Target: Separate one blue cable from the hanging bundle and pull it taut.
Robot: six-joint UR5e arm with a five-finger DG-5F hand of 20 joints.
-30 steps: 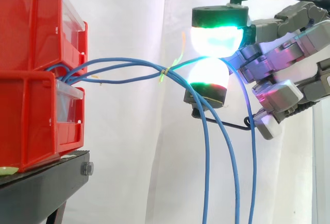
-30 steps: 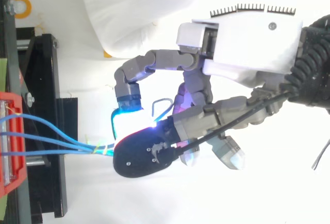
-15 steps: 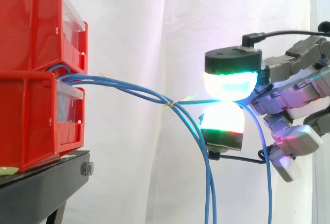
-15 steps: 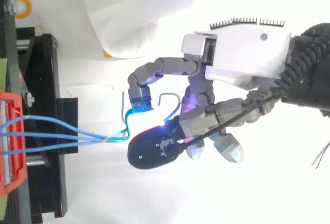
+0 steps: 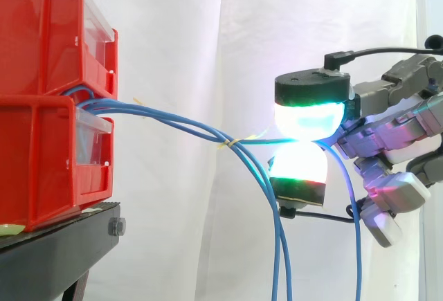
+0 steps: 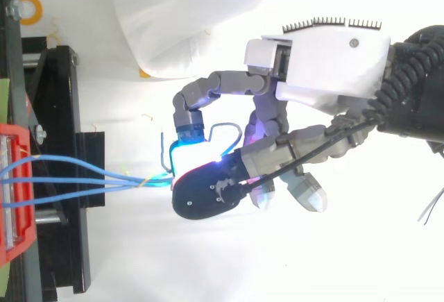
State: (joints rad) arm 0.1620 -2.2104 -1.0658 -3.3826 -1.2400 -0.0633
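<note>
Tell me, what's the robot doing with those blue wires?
The robot's hand is pinching one blue cable between two glowing pads, off to the side of the red bins. The cables come out of the bins held together by a small tie. From the tie, the pinched one runs about level to the hand, while the others droop down.

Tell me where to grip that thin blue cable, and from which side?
On the level stretch past the yellow tie, from the right, opposite the red bins: there one thin blue cable runs apart from the drooping ones. The hand pinches it there.
</note>
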